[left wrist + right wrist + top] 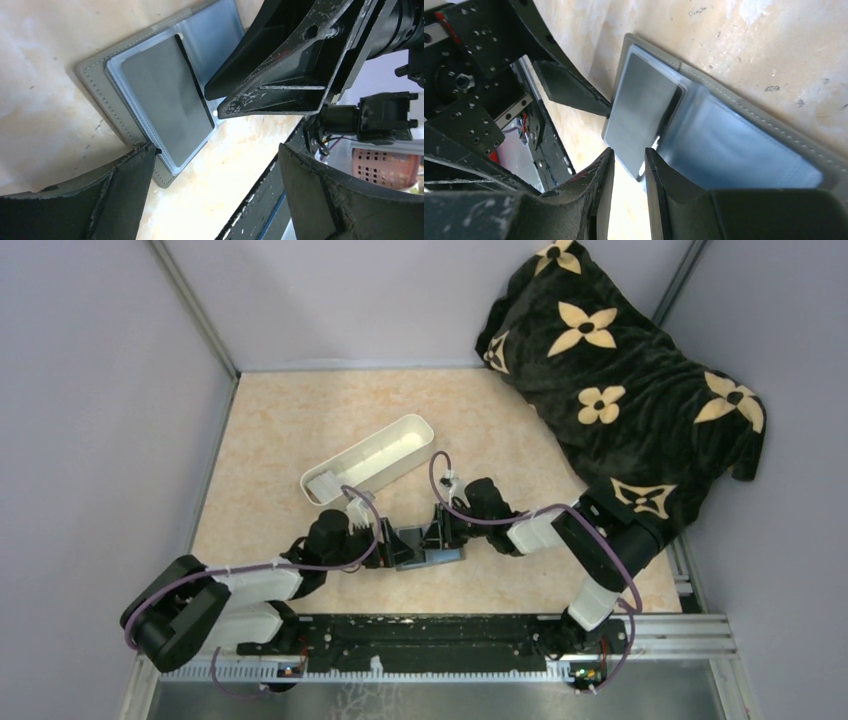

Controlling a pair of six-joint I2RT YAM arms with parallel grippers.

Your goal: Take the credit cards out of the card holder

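The grey card holder (447,556) lies open and flat on the table between my two grippers. Its blue-grey pockets show in the left wrist view (97,90) and the right wrist view (749,150). A dark credit card (165,100) with a pale edge lies on one half. My left gripper (217,155) is wide open, with one fingertip (135,170) on the holder's near corner. My right gripper (629,152) has its jaws a narrow gap apart, over the middle of the holder. No other cards show.
A long white tray (370,458) lies behind the grippers. A black blanket with tan flowers (620,370) fills the back right corner. A black rail (440,635) runs along the table's near edge. Grey walls close in the sides.
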